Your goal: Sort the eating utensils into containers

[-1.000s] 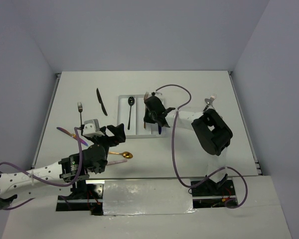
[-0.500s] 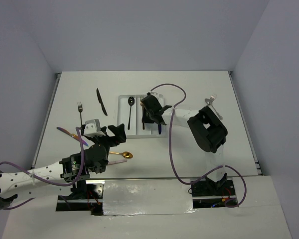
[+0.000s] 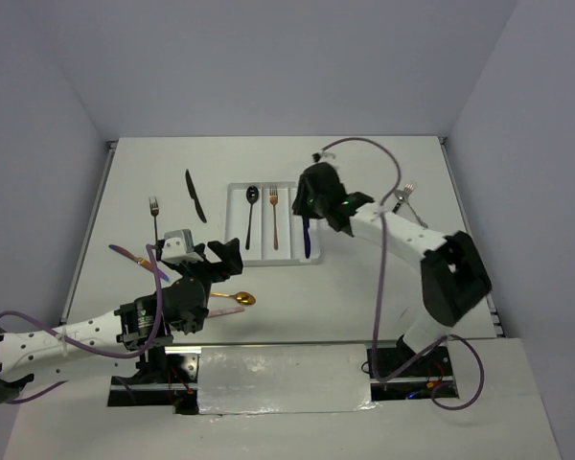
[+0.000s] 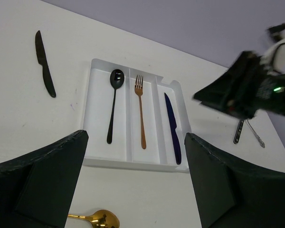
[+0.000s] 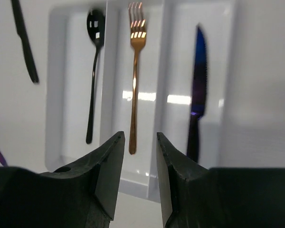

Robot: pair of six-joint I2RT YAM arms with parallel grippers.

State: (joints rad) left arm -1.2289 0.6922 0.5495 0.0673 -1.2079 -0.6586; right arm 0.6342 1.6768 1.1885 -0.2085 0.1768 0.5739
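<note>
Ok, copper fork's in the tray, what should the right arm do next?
Probably swing the right tool over to the slim silver fork lying on the table to its right. The copper fork lies free in the middle compartment of the white plastic cutlery tray, and the tool's jaws stand parted, holding nothing.

The right claw (image 5: 140, 140) hangs raised by the tray's (image 3: 232, 230) far right corner, crowding that side. The rest of the tray lies open from above. Bare table (image 3: 364, 287) separates the tray from the black knife (image 3: 195, 195) at left and the gold spoon (image 3: 235, 298) nearer.
</note>
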